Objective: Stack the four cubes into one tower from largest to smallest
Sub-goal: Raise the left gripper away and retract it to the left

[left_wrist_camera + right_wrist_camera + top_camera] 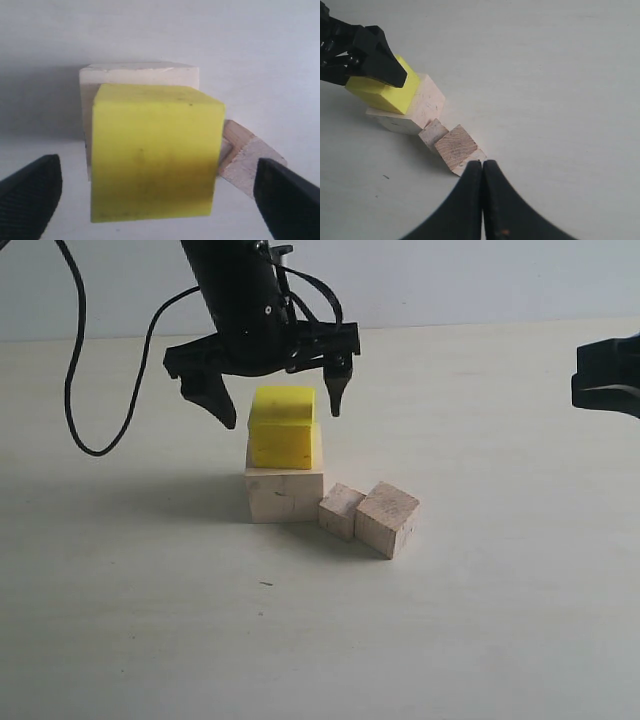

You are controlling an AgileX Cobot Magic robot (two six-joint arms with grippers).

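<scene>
The bare pale table (300, 660) fills the foreground, carrying all four cubes near its middle. Above them hangs the black left arm, its hand (282, 412) spread wide — one finger on each side of the top of the stack, neither touching it and nothing held. At the right edge of the exterior view the right hand (482, 167) hangs above the table, well apart from the cubes there; its own wrist view shows its two fingers pressed flat together with nothing between them.

The large pale wooden cube (285, 495) stands on the table as the base. The bright yellow cube (283, 430), slightly smaller, sits upright on top of it, directly under the open left hand; the left wrist view shows a strip of the pale cube's top uncovered along one edge.

The two light-brown wooden cubes are on the table, not on the stack — just to the right of the pale cube in the exterior view. The bigger small cube (387, 520) is turned corner-on and lies nearest the camera, against the smallest cube (341, 511), which in turn rests against the pale cube's lower right edge.
</scene>
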